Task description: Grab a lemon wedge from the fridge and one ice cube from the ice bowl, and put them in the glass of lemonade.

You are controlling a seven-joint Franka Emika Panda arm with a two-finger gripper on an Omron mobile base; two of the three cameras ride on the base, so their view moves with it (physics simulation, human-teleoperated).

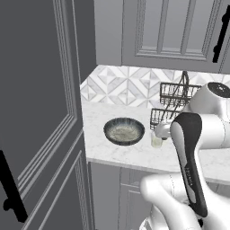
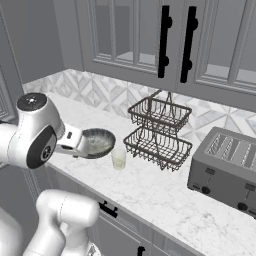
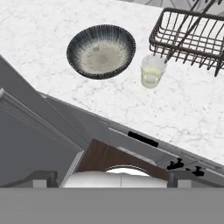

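Marble counter [image 1: 134, 155] runs between a tall grey panelled wall at the side and grey cupboards above. Left base view: the ice bowl [image 1: 124, 130] sits on the counter ahead of the hand, and the glass of lemonade [image 1: 156, 141] stands just beside it, close against the wire basket [image 1: 173, 105]. The robot's own forearm crosses in front of the glass, so an approach judged from here risks brushing the tumbler.

Right base view: the bowl [image 2: 98, 141] lies partly behind the wrist, the glass [image 2: 119, 157] just beyond it and near the lower tier of the basket [image 2: 159, 145]. A toaster [image 2: 227, 170] stands well apart, farther along. Open counter lies between glass and toaster; the tight spot is the gap between glass and basket, where a wide hand could catch the wire or tip the drink.

Hand view: the gripper [image 3: 111, 179] hangs back over the counter's front edge with its jaws spread fully and nothing between them. Bowl [image 3: 101, 51] and glass [image 3: 152, 71] lie ahead, the basket [image 3: 192, 35] beyond the glass. No ice cube can be made out in the bowl's pale inside. Likely hazards: clipping the bowl's rim on descent, or striking the counter edge below the hand.
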